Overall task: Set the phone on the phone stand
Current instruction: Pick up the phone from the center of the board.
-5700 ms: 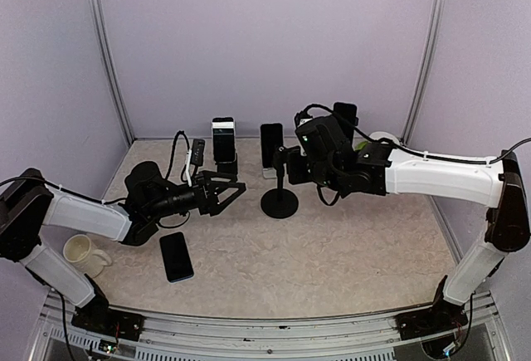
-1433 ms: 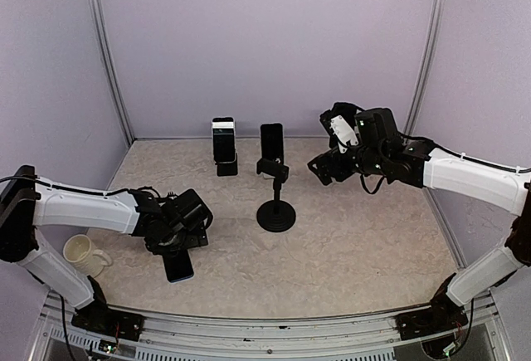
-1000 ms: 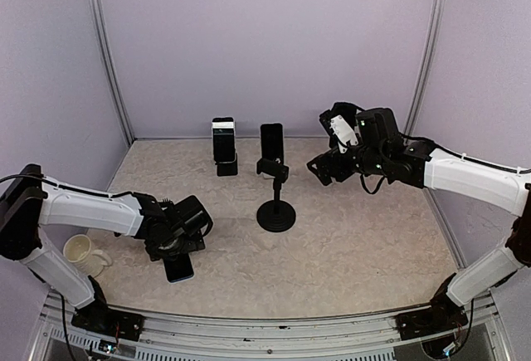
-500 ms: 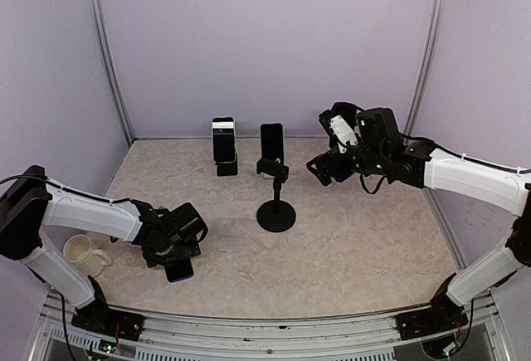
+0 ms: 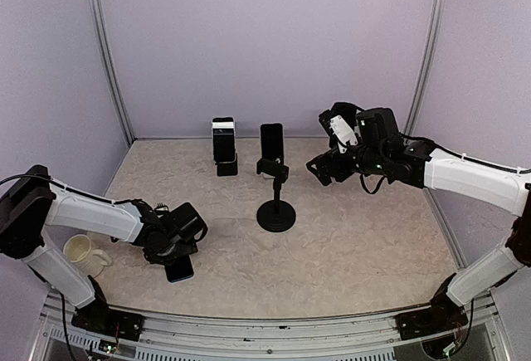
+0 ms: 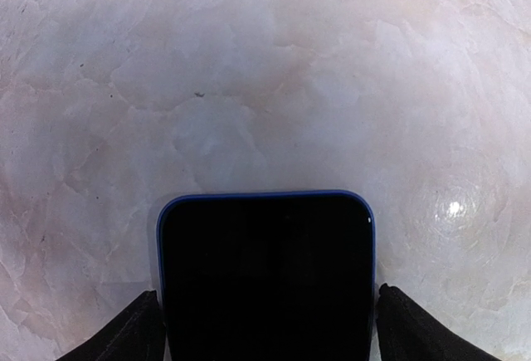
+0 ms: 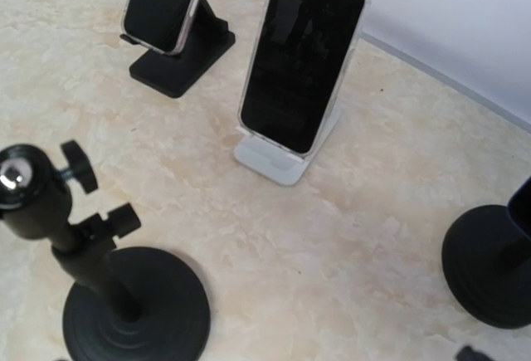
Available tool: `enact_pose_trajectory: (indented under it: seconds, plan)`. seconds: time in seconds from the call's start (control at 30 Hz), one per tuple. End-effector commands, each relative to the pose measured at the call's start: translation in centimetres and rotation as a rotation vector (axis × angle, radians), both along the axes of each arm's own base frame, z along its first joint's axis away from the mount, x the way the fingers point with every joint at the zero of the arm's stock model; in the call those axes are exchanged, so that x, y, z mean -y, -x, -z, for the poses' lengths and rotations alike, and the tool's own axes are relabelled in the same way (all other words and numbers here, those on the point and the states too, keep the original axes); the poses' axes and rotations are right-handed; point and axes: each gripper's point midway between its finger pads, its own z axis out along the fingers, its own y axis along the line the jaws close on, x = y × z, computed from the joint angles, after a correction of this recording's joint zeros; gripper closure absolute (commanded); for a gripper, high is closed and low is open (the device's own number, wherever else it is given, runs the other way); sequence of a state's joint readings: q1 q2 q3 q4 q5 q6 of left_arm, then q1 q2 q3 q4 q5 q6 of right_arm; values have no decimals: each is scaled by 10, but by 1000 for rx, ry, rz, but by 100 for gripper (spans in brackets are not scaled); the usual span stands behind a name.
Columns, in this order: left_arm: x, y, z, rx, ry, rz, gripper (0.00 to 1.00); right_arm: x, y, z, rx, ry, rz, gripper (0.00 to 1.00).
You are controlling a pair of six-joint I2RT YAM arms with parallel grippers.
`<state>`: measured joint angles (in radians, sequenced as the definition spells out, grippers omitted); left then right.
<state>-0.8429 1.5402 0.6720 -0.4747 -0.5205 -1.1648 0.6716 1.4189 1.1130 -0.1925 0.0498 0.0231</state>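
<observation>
The phone, dark with a blue case, lies flat on the table at the front left. My left gripper is down over it. In the left wrist view the phone fills the gap between my fingertips, which sit against its two long edges. The empty phone stand, black with a round base and a ball head, stands mid-table and shows in the right wrist view too. My right gripper hovers open to the right of the stand, holding nothing.
Behind the stand, a phone leans in a black holder and another in a white holder. A cream mug sits at the front left by my left arm. A dark round base shows at the right wrist view's edge.
My left gripper has come a long way down and across to the phone, and its jaws have narrowed onto the phone's sides. The right arm has moved aside and opened its gripper.
</observation>
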Motion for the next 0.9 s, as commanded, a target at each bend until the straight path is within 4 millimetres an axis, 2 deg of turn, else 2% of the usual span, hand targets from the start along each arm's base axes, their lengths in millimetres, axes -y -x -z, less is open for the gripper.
enact_pose_trajectory:
  seconds: [0.0, 0.27, 0.47, 0.6, 0.67, 0.87]
  plan:
    - [-2, 19, 28, -109, 23, 14, 19, 6, 0, -18, 39, -18, 15, 0]
    - [4, 15, 18, -58, 75, 49, 48, 6, -1, -22, 43, -22, 15, 0]
    - [16, 2, -4, 37, 90, 102, 74, 4, 2, -29, 43, -41, 4, 0]
    - [25, -6, -18, 97, 98, 138, 84, 4, 6, -36, 45, -59, -7, 0]
    - [29, -10, -25, 119, 103, 154, 86, 2, 7, -39, 40, -74, -15, 0]
    - [43, -18, -41, 180, 89, 217, 94, -17, 24, -52, -14, -156, -118, 0]
